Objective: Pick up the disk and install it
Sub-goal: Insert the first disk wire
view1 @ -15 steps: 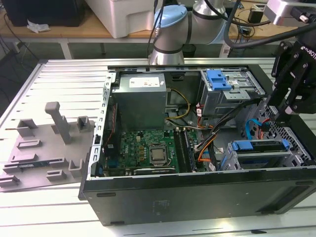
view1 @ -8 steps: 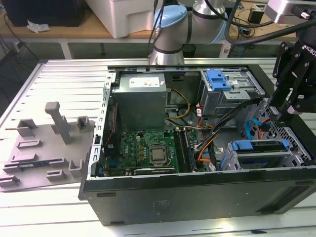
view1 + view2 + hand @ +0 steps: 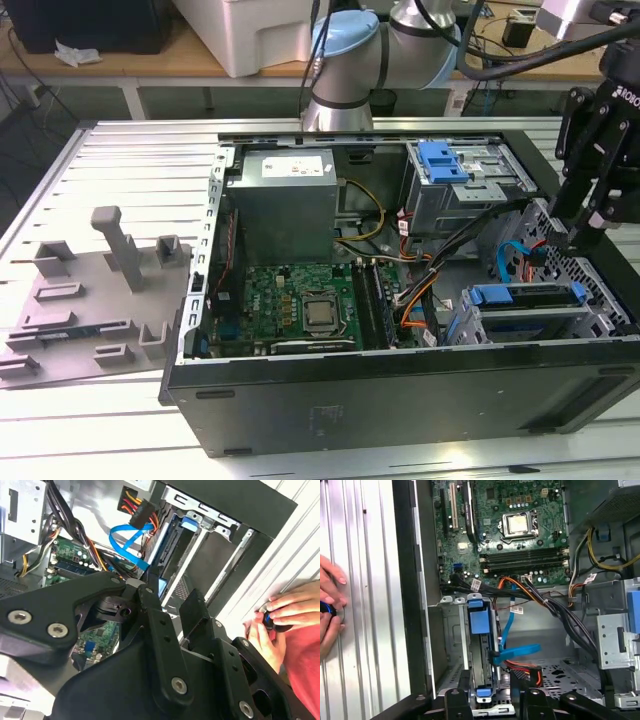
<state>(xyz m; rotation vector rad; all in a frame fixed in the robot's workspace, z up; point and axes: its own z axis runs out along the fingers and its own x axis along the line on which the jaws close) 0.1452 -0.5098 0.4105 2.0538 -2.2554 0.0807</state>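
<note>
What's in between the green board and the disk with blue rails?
A bundle of black and orange cables runs between the green board and the disk, as the first wrist view shows.

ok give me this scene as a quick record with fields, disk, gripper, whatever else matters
disk: sits in the grey drive cage, blue rail on top
gripper: open, holding nothing, above the cage near the disk's end
computer case: open, lying on the slatted table
person's hand: on the table beside the case, around a small dark object
grey fixture: on the table, at the exterior view's left of the case
</note>
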